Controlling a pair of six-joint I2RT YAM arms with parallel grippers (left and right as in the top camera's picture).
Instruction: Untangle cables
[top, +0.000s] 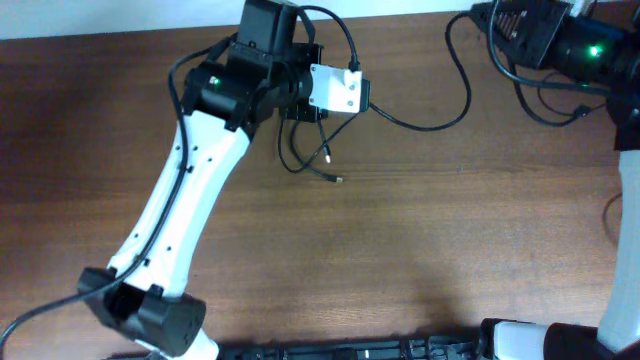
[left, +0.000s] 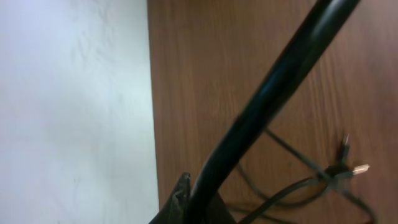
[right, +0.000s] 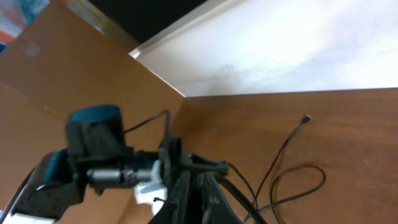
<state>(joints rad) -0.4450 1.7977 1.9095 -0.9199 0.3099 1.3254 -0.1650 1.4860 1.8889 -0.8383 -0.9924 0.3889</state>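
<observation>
Closest to the left wrist lens we get a blurred black bar (left: 273, 87) running diagonally from the left gripper (left: 185, 206) to the top right. It's a cord. Left gripper jaws are closed, pinching the cord. Past that, the cables (left: 311, 180) lie on the wooden table (left: 205, 56) as thin loose strands crossing each other, with plug ends (left: 351, 169) at the crossing. White surface (left: 74, 112) sits left of the table edge.

Right wrist view: right gripper (right: 194, 200) is low in frame, fingers together, closed. Thin strands run off just beside it, and we can't tell whether they're gripped or only passing. Farther out, one strand loops on the table and ends in a small plug (right: 306, 118). The left arm (right: 93, 158) is off to the left.

Overhead: loose strands lie just below the left arm's wrist, top centre. One long strand runs right, then curves up toward the right arm (top: 560, 35) in the far corner.
</observation>
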